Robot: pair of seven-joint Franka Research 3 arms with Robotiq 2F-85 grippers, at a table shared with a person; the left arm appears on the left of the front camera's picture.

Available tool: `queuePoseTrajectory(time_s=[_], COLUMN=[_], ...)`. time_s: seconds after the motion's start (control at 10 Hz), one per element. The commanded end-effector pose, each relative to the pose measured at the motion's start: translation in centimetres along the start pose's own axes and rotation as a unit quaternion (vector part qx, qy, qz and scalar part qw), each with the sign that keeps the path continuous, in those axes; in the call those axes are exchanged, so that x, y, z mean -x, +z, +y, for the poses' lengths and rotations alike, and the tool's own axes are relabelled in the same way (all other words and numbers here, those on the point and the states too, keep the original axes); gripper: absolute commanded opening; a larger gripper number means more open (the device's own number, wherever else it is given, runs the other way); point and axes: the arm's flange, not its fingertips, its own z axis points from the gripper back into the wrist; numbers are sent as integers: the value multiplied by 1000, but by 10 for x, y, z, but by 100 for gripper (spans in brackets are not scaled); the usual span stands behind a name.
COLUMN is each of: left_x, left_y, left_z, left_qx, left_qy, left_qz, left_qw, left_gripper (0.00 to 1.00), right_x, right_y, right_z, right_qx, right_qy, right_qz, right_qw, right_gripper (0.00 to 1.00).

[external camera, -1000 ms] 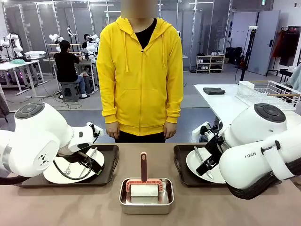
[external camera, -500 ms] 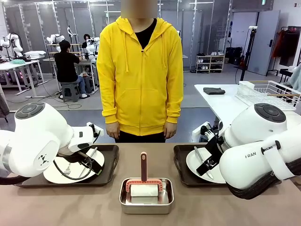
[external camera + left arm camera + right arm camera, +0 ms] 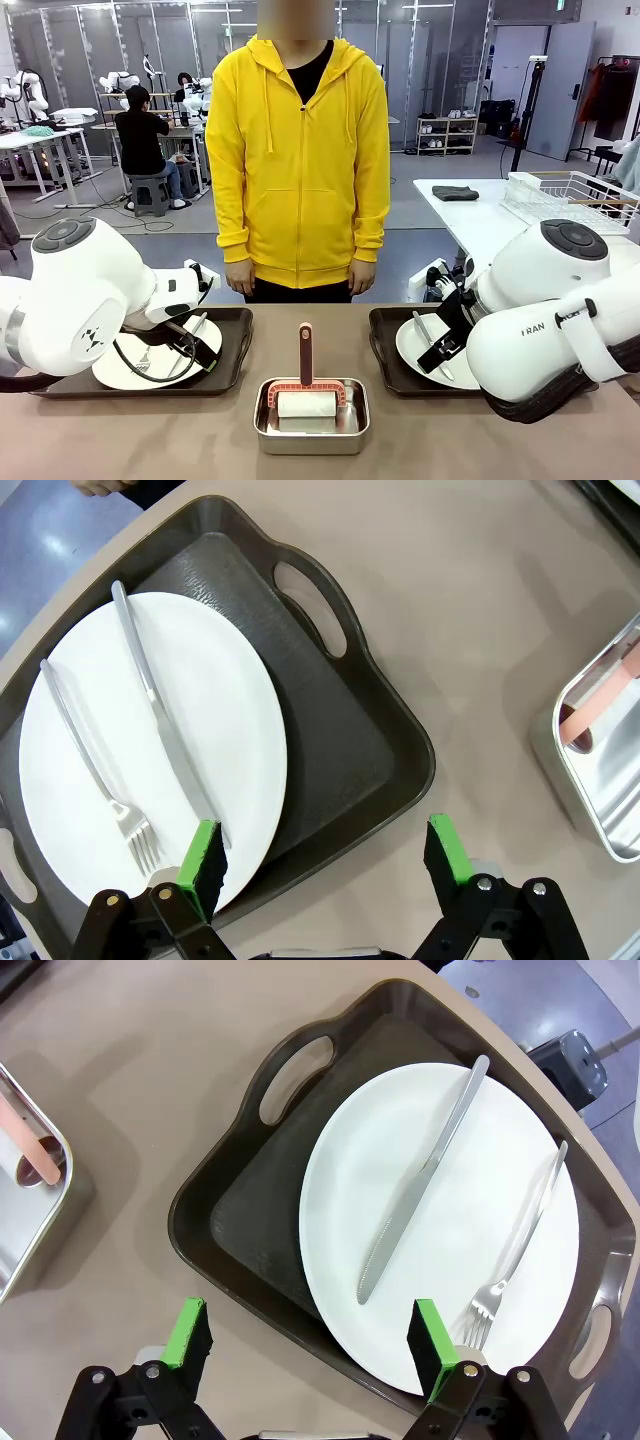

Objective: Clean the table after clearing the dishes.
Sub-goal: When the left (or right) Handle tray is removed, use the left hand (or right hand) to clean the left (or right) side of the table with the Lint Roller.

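The left gripper [image 3: 325, 852] is hanging wide open with nothing between its green pads, straddling the rim of the left tray [image 3: 385, 770]. 1 pad is sitting over the edge of the left plate [image 3: 230, 720] by the tip of the left knife [image 3: 160, 720], the other over the bare bench [image 3: 480, 630]. The right gripper [image 3: 310, 1338] is gaping just as wide and empty above the right tray [image 3: 240, 1230], 1 pad over the bench, 1 over the right plate [image 3: 450, 1280] beside the right fork [image 3: 515, 1250]. The 2 trays are lying along the bench's far edge, 1 toward each end. A steel pan [image 3: 262, 425] holding a lint roller [image 3: 305, 403] is sitting at the middle of the near edge. A person [image 3: 300, 150] in a yellow hoodie is standing at the far edge, arms down. Behind to the right, a white table [image 3: 470, 215] is carrying a wire rack [image 3: 570, 195].
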Motion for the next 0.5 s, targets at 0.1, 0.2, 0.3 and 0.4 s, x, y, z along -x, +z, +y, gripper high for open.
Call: queuePoseTrajectory(time_s=[0.1,0.2,0.3,0.4], left_x=[-15,-23,-28,-30], left_y=[16,23,33,43], left_z=[11,16,26,40], left_qx=[18,27,73,114], left_qy=[-2,-3,12,26], left_qz=[9,20,27,32], left_qw=[1000,999,997,993], left_gripper=[100,100,100,100], right_x=[-18,-26,-33,-39], right_y=[5,11,20,28], right_z=[-5,-8,-12,-20], right_qx=[-9,-45,-84,-115], right_qy=[5,-8,-20,-35], right_qz=[-4,-5,-14,-16], right_qw=[1000,999,996,993], right_gripper=[100,100,100,100])
